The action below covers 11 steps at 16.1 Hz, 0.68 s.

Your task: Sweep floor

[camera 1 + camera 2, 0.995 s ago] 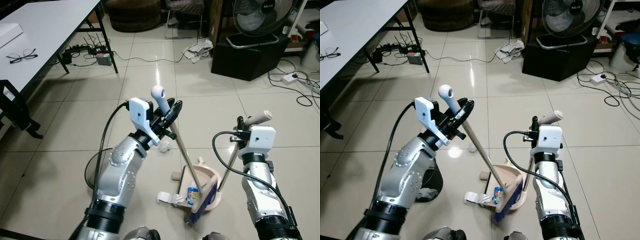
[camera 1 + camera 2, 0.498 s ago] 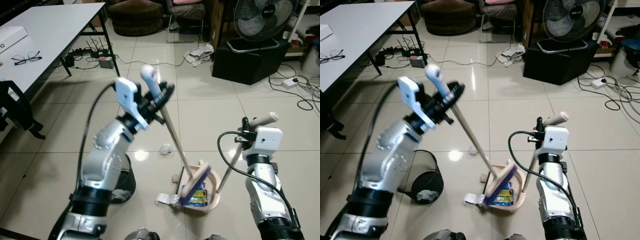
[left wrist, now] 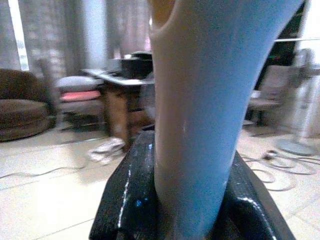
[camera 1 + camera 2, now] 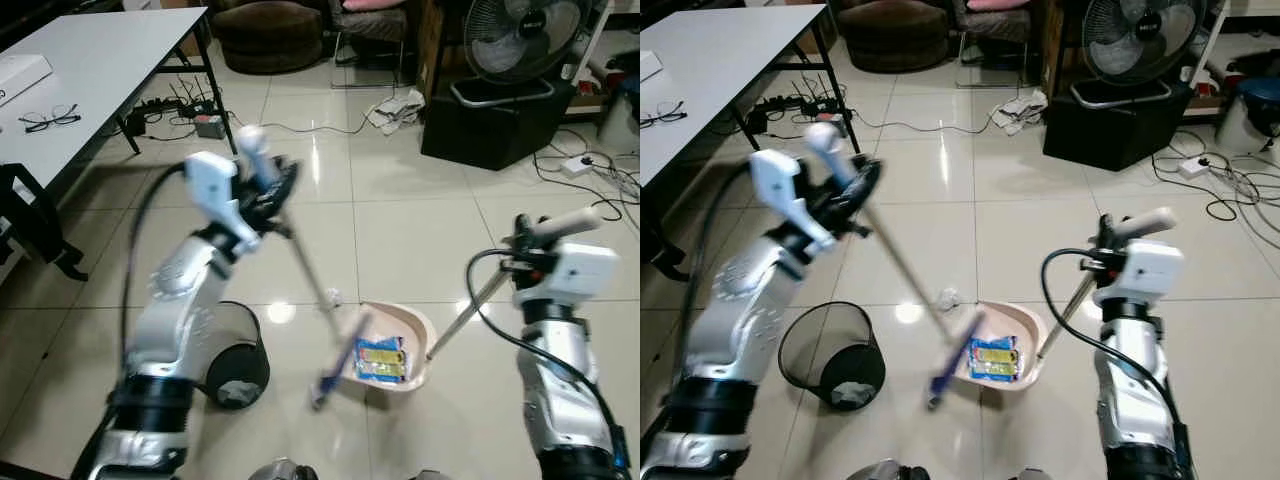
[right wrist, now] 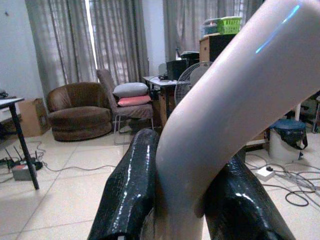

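1. The left tool point(image 4: 262, 190), pinching the broom point(image 4: 300, 268) handle, has swung the brush out of the dustpan point(image 4: 392, 352) at lower centre.
2. The right tool point(image 4: 535, 245) clamps the dustpan handle; a wrapper point(image 4: 380, 359) is collected, one scrap point(image 4: 333, 296) remains.

This looks like a lived-in room of a home that doubles as a work space. The floor point(image 4: 400, 230) is glossy cream tile. A white bench point(image 4: 100, 50) on black legs runs along the left edge, with a pair of glasses point(image 4: 45, 119) lying on it and a power strip point(image 4: 160, 98) with tangled cables beneath. A brown armchair point(image 5: 80, 110) sits before long grey curtains point(image 5: 115, 45), and a standing fan point(image 4: 520, 40) rises at the far right.
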{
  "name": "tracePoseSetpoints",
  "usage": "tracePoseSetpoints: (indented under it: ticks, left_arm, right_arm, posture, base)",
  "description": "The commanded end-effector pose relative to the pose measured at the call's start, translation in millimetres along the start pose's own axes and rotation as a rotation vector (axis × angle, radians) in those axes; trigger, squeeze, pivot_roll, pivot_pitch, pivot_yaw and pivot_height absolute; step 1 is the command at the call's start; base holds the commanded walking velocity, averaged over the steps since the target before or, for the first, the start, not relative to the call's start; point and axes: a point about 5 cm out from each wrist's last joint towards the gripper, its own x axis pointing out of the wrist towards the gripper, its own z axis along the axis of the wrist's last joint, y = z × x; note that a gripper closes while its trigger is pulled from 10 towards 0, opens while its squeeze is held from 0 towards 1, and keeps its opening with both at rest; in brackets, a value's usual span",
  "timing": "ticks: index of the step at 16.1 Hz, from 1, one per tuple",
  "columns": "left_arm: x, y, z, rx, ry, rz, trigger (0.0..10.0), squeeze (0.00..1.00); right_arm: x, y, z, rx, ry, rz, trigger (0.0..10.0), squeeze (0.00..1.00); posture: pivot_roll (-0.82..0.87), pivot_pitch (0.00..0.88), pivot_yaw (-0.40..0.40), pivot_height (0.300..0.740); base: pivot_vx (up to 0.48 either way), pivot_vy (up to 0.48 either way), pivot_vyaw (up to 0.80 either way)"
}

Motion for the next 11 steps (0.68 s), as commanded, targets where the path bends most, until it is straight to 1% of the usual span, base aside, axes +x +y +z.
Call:
tracePoseSetpoints:
  ticks: [1, 2, 3, 4, 5, 6, 7, 9, 11]
  left_arm:
    - [-2.8, 6.4, 18.3, 0.045, -0.049, 0.035, 10.0, 0.00]
    - [-5.7, 10.7, 22.7, 0.061, -0.050, 0.058, 10.0, 0.00]
    - [-6.5, 11.8, 23.9, 0.066, -0.051, 0.063, 10.0, 0.00]
    - [-11.1, 16.5, 31.9, 0.091, -0.049, 0.105, 10.0, 0.00]
    - [-12.2, 18.1, 35.6, 0.101, -0.053, 0.118, 10.0, 0.00]
    - [-13.4, 21.0, 44.7, 0.124, -0.072, 0.139, 10.0, 0.00]
    - [-13.3, 24.6, 54.8, 0.128, -0.101, 0.159, 10.0, 0.00]
    - [-13.2, 34.7, 71.6, 0.136, -0.151, 0.202, 10.0, 0.00]
    - [-14.8, 45.5, 79.7, 0.173, -0.158, 0.260, 10.0, 0.00]
  right_arm:
    - [6.7, 2.3, 23.5, 0.046, -0.080, 0.014, 10.0, 0.00]
    - [9.0, 3.2, 34.7, 0.067, -0.106, 0.025, 10.0, 0.00]
    - [9.6, 3.5, 38.0, 0.074, -0.112, 0.029, 10.0, 0.00]
    - [13.5, 7.2, 55.2, 0.100, -0.151, 0.077, 10.0, 0.00]
    - [14.7, 8.2, 60.0, 0.107, -0.162, 0.091, 10.0, 0.00]
    - [16.7, 9.3, 67.7, 0.122, -0.174, 0.111, 10.0, 0.00]
    - [18.8, 9.4, 73.3, 0.134, -0.184, 0.120, 10.0, 0.00]
    - [23.5, 8.5, 81.4, 0.175, -0.198, 0.107, 10.0, 0.00]
    - [27.1, 9.0, 90.7, 0.216, -0.206, 0.102, 10.0, 0.00]
  posture:
    - [-0.11, 0.000, 0.107, 0.740]
    - [-0.11, 0.000, 0.106, 0.740]
    - [-0.11, 0.000, 0.106, 0.740]
    - [-0.12, 0.000, 0.106, 0.740]
    - [-0.12, 0.000, 0.104, 0.740]
    - [-0.12, 0.000, 0.100, 0.740]
    - [-0.11, 0.000, 0.096, 0.740]
    - [-0.11, 0.000, 0.092, 0.740]
    - [-0.11, 0.000, 0.091, 0.740]
  base:
    - [0.000, 0.000, 0.00]
    - [0.000, 0.000, 0.00]
    - [0.000, 0.000, 0.00]
    - [0.000, 0.000, 0.00]
    - [0.000, 0.000, 0.00]
    - [0.000, 0.000, 0.00]
    - [0.000, 0.000, 0.00]
    - [0.000, 0.000, 0.00]
    - [0.000, 0.000, 0.00]
